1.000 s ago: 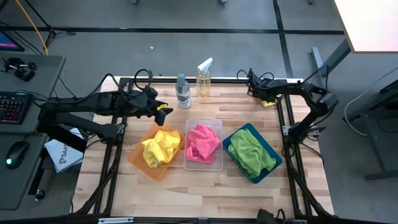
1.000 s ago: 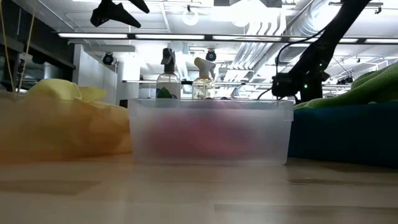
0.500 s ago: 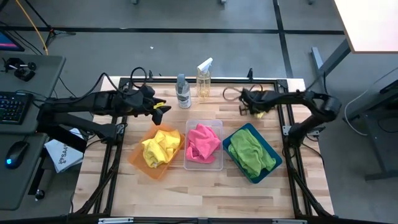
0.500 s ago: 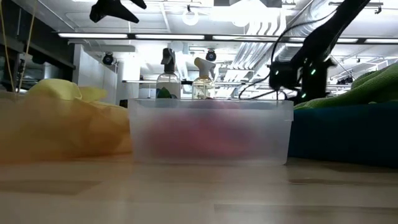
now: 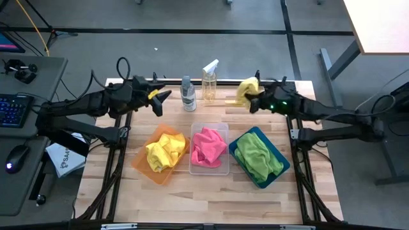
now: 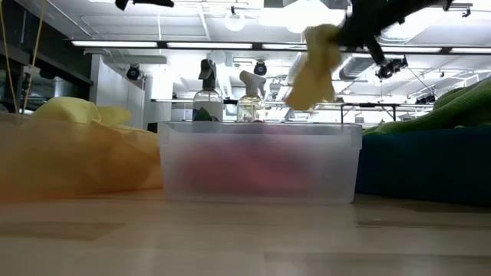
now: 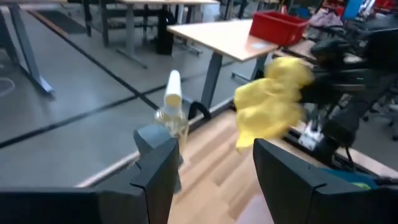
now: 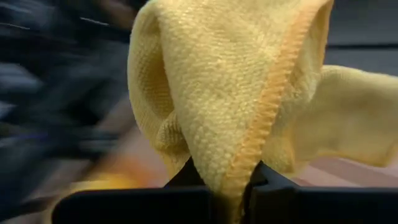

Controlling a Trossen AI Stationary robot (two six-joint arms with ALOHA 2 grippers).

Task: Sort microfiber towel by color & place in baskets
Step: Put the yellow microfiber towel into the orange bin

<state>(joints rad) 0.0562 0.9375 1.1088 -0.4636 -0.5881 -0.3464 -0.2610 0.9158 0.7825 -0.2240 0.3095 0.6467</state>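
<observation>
My right gripper (image 5: 251,100) is shut on a yellow microfiber towel (image 5: 247,87), raised above the table's far side, right of two spray bottles (image 5: 198,89). In the low view the towel (image 6: 314,67) hangs high over the baskets. My left gripper (image 5: 158,96) stands open in the air over the far left with nothing between its fingers; its wrist view looks across at the towel (image 7: 272,102). The orange basket (image 5: 142,167) holds yellow towels, the clear basket (image 5: 222,128) pink ones, the teal basket (image 5: 276,150) a green one. My right gripper pinches a bunched fold of the yellow towel, with its stitched hem (image 8: 256,143), between its two fingers (image 8: 186,180). The fingers reach about level from the table's right side. The towel (image 6: 311,88) is lifted clear of the table and droops slack below the fingers.
Two clear spray bottles stand upright at the far edge between the two grippers, one of them (image 7: 170,115) close ahead of the left fingers. The three baskets sit side by side mid-table. Bare wood (image 5: 211,198) lies along the near edge.
My right gripper has shut on the yellow towel at the table's far right corner, then gone up and toward the left edge with it. The towel is lifted clear of the table and hangs. My left gripper has risen a little, toward the far edge.
</observation>
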